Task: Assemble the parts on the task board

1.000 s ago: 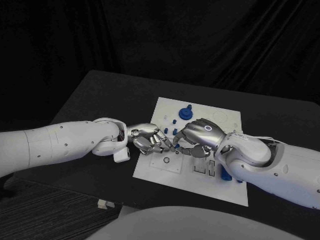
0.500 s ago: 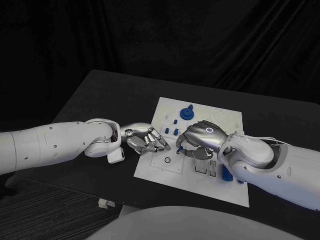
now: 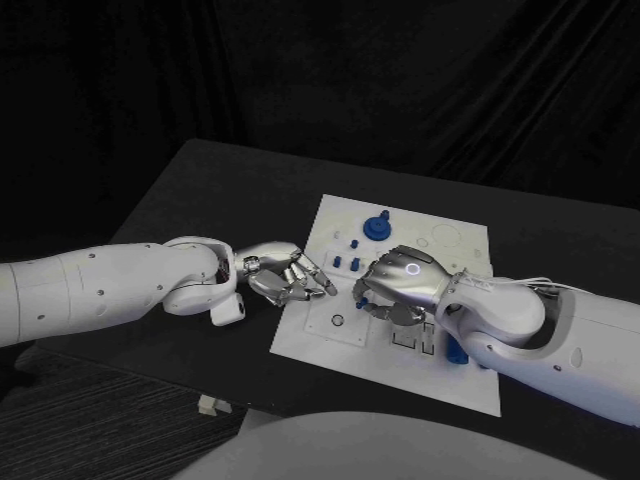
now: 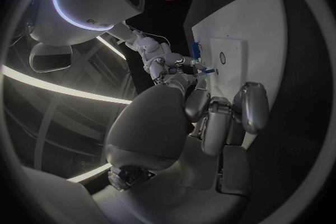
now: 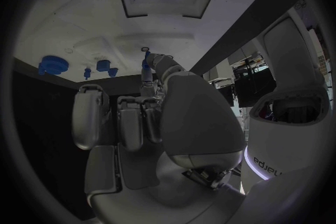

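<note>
Risk: right hand (image 3: pixel 397 283) pinches small blue part (image 5: pixel 145 65) over task board (image 3: pixel 443 238); slight tilt could jam/drop it. Left hand (image 3: pixel 284 274) fingers curled, holding nothing.

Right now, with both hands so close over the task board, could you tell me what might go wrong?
1. The right hand pinches a small blue part at its fingertips; such a thin hold might let it tilt or drop.
2. The left hand hangs at the task board edge, near the right hand; they could collide.
3. Upright blue pieces beyond the hands could be knocked.
</note>
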Robot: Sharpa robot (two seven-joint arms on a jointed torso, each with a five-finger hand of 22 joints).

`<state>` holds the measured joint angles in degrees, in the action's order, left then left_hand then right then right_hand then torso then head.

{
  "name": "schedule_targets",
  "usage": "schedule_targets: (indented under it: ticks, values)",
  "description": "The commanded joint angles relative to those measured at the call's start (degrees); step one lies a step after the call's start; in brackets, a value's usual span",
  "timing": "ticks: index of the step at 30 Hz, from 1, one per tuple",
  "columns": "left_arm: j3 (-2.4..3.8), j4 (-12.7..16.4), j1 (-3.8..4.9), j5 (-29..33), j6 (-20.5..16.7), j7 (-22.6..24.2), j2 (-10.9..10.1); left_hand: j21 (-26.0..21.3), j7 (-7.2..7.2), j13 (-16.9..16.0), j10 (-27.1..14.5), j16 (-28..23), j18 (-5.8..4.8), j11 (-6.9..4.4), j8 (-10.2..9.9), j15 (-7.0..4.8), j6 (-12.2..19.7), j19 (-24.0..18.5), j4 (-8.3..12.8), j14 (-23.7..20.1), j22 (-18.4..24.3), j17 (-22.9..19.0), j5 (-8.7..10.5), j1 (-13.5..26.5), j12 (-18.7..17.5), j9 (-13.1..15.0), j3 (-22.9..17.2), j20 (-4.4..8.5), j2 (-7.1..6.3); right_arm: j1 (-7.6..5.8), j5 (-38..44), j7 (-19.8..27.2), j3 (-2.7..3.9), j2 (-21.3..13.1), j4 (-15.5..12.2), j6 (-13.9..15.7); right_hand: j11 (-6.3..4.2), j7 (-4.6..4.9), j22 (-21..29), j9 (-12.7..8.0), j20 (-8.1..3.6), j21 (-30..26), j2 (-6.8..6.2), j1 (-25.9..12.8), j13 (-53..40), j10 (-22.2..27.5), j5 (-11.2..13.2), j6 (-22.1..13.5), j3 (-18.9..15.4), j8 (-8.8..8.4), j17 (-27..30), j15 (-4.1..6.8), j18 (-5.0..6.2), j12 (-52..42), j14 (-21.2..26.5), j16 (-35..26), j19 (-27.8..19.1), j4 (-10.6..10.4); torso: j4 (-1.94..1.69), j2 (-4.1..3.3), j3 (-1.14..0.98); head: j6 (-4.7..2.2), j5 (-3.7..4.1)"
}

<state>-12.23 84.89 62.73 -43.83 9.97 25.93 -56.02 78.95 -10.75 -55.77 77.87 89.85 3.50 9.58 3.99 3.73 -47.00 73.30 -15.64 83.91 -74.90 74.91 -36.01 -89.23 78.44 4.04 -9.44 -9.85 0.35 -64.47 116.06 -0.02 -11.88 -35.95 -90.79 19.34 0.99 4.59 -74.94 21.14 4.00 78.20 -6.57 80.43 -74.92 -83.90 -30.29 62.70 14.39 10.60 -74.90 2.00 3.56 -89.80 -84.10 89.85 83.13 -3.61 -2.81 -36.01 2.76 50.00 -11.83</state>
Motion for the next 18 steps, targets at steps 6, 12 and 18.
schedule_targets:
  ticks: [6, 12, 18]
  values:
    - [0.05, 1.08, -0.05, 0.05, -1.39, 1.93, -0.87, -0.08, -0.03, -34.23, 12.13, 0.15, 0.53, -3.24, 0.32, -0.08, -0.56, -0.26, -0.07, 6.09, -7.12, 15.09, -0.24, 0.04, 11.56, 0.1, -0.3, 0.01, -0.55, -0.07, 5.53, -3.02, 0.02, 0.47, -0.17, 1.2, -0.09, 0.21, -11.36, 0.09, 0.08, -0.2, 0.12, 0.41, -15.08, -6.1, 0.2, 0.02, 0.17, 0.14, -15.1, 0.23, -0.77, -0.2, -5.9, 0.15, 0.08, 0.25, 0.06, -0.08, 0.03, 0.0, -0.51]
    - [0.05, 1.02, -0.04, 0.05, -1.39, 1.99, -0.96, -0.11, -0.04, -34.23, 12.13, 0.15, 0.54, -3.23, 0.33, -0.07, -0.61, -0.3, -0.06, 6.09, -7.11, 15.09, -0.25, 0.06, 11.56, 0.1, -0.31, 0.0, -0.58, -0.06, 6.33, -3.54, 0.02, 0.78, -0.26, 1.43, -0.07, 0.23, -11.31, 0.09, 0.09, -0.36, 0.1, 0.48, -15.08, -6.1, 0.2, 0.01, 0.21, 0.1, -15.1, 0.22, -0.73, -0.2, -5.9, 0.15, -0.01, 0.32, 0.08, -0.12, 0.01, 0.0, -0.59]
    - [0.05, 0.9, -0.04, 0.05, -1.23, 2.0, -0.93, -0.11, -0.04, -34.23, 12.13, 0.15, 0.54, -3.23, 0.33, -0.07, -0.61, -0.3, -0.06, 6.09, -7.11, 15.09, -0.25, 0.06, 11.56, 0.1, -0.31, 0.0, -0.58, -0.05, 8.1, -3.71, 0.02, 0.92, -0.11, 1.08, -0.04, 0.25, -11.29, 0.08, 0.1, -0.41, 0.06, 0.56, -15.08, -6.1, 0.2, -0.01, 0.26, 0.05, -15.1, 0.21, -0.72, -0.2, -5.9, 0.15, -0.04, 0.41, 0.08, -0.16, 0.01, 0.0, -0.79]
